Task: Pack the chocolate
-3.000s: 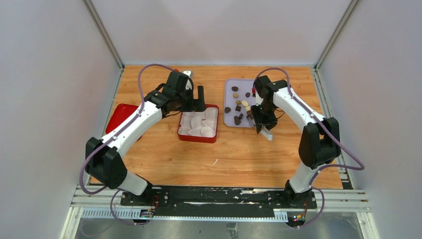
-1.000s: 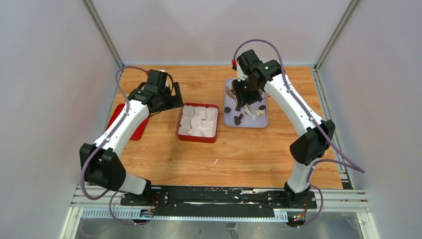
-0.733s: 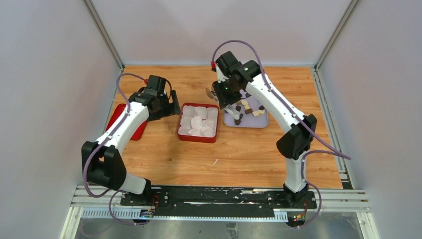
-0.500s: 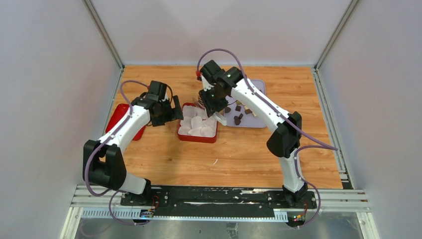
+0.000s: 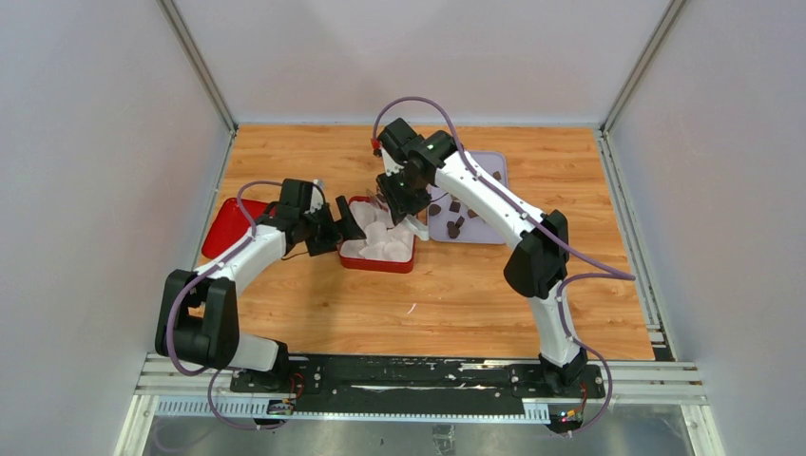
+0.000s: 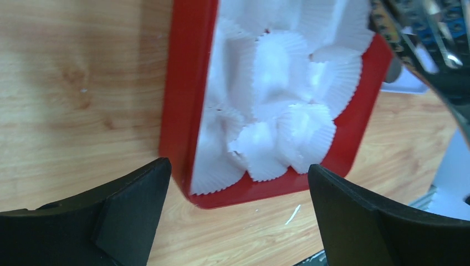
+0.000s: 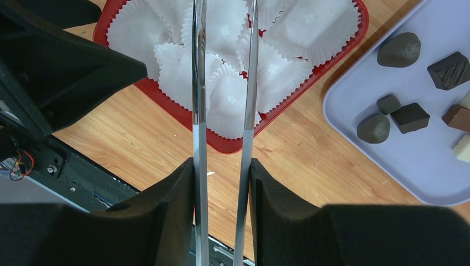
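Chocolate (image 7: 411, 117) near tongs (image 7: 198, 111) in part-open right end effector (image 7: 221, 166)

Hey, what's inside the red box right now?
White paper cups fill the red box; the visible ones are empty. The metal tweezers held by the right gripper cross over the middle cups, and their tips and whatever lies under them cannot be seen.

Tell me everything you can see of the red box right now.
The red box is a shallow, glossy rectangular tray with rounded corners, flat on the wooden table beside the lilac tray. Crumpled white pleated paper cups fill it; nothing else shows inside. The open left gripper straddles one corner, contact unclear. The right gripper holds tongs over it.
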Controlling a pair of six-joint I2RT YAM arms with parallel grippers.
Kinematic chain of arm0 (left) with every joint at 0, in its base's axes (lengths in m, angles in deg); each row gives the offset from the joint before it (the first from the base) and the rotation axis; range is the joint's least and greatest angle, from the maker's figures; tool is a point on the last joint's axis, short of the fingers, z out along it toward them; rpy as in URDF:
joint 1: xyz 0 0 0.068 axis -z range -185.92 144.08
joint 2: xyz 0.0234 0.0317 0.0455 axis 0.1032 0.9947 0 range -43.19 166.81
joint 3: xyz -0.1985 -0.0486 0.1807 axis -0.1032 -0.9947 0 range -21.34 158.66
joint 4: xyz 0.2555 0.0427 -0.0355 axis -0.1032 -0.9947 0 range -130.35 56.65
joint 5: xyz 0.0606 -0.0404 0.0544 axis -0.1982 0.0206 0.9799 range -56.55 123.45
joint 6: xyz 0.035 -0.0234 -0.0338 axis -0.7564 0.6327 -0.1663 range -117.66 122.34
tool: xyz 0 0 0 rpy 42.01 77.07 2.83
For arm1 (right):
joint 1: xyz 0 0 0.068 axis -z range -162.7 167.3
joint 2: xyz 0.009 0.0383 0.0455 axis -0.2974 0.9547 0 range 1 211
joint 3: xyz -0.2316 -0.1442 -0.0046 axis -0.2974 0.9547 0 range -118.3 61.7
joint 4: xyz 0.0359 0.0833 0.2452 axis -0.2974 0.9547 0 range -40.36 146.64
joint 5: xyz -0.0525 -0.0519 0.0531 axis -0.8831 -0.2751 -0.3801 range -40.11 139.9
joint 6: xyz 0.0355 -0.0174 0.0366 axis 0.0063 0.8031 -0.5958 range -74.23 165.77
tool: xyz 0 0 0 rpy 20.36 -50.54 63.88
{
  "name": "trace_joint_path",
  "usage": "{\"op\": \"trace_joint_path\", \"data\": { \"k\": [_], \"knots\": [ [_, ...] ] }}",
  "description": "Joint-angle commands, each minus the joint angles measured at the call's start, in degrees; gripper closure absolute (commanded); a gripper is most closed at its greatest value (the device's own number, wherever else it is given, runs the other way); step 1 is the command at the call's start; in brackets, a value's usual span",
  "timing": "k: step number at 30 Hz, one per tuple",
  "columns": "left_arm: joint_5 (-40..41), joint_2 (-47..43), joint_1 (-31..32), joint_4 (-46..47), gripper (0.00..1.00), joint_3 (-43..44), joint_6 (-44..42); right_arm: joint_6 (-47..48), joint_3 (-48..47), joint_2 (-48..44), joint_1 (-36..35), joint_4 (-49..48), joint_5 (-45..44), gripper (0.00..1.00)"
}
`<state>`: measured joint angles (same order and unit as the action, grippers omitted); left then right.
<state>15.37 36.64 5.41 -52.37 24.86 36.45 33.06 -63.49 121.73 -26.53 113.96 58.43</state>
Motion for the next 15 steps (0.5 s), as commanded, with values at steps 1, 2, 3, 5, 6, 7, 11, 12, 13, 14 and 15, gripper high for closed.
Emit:
{"op": "trace_joint_path", "data": {
  "k": [1, 2, 3, 5, 6, 7, 11, 12, 13, 14, 15],
  "knots": [
    [-7.8, -0.48, -0.35, 5.49, 0.0, -0.34, -0.99, -1.06, -0.15, 0.3, 0.04, -0.1, -1.41, 0.91],
    [-8.66, -0.39, -0.35, 5.29, 0.0, -0.32, -1.27, -1.13, -0.07, 0.38, 0.03, -0.22, -1.48, 0.91],
    [-9.43, -0.44, -0.35, 4.84, 0.0, -0.32, -1.76, -1.41, -0.06, 0.46, 0.18, -0.43, -1.44, 0.91],
    [-10.02, -0.48, -0.35, 4.17, 0.0, -0.32, -2.08, -1.74, -0.06, 0.56, 0.32, -1.01, -0.98, 0.91],
    [-10.08, -0.56, -0.35, 3.56, 0.0, -0.32, -2.19, -1.91, -0.08, 0.63, 0.34, -1.29, -0.76, 0.91],
    [-10.19, -0.81, -0.35, 2.98, 0.0, -0.32, -2.17, -2.1, -0.11, 0.71, 0.35, -1.56, -0.69, 0.91],
    [-10.03, -2.53, -0.35, 1.66, 0.0, -0.48, -1.66, -2.24, -0.32, 1.23, 0.39, -1.9, -0.19, 0.91],
    [-9.59, -3.2, -0.39, 0.6, 0.0, 0.0, -1.81, -2.19, -0.26, 1.38, 0.36, -1.9, 0.07, 0.91],
    [-8.82, -3.79, -0.47, -0.68, 0.0, 0.64, -2.1, -2.22, -0.16, 1.5, 0.4, -1.89, 0.42, 0.9],
    [-7.78, -4.61, -0.69, -2.01, 0.0, 1.43, -2.5, -2.15, -0.01, 1.61, 0.3, -1.91, 0.77, 0.9],
    [-7.32, -5.02, -1.07, -3.3, 0.0, 2.23, -2.88, -2.1, 0.26, 1.62, 0.17, -1.91, 0.99, 0.89]
  ]
}}
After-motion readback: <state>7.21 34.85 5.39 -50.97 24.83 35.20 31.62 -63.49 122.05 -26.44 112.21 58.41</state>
